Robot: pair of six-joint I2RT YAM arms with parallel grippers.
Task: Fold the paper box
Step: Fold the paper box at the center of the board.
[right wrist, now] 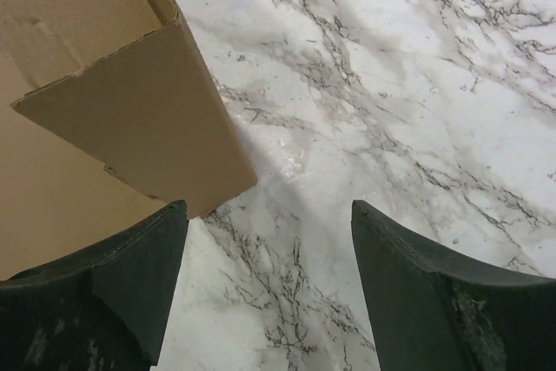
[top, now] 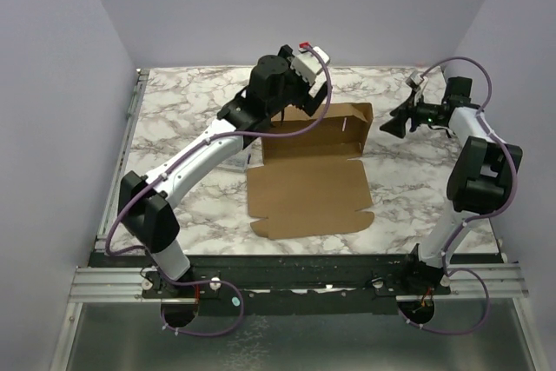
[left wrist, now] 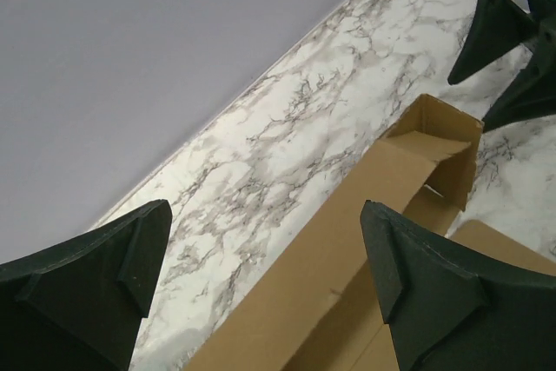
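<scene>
The paper box (top: 308, 193) is a brown cardboard sheet lying mid-table, its far long wall (top: 323, 121) folded upright with a short end flap at the right. My left gripper (top: 314, 102) hovers over that wall, open. In the left wrist view the wall's top edge (left wrist: 347, 215) runs under the gap of the left gripper (left wrist: 265, 206) without touching either finger. My right gripper (top: 395, 119) is open just right of the box's far right corner. In the right wrist view the end flap (right wrist: 148, 119) stands beside the left finger of the right gripper (right wrist: 269, 206), with marble between the fingers.
The marble table (top: 174, 119) is enclosed by pale lilac walls at the back and both sides. A metal rail (top: 122, 162) runs along its left edge and another along the front (top: 295, 284). The right gripper's fingers (left wrist: 491, 23) show in the left wrist view.
</scene>
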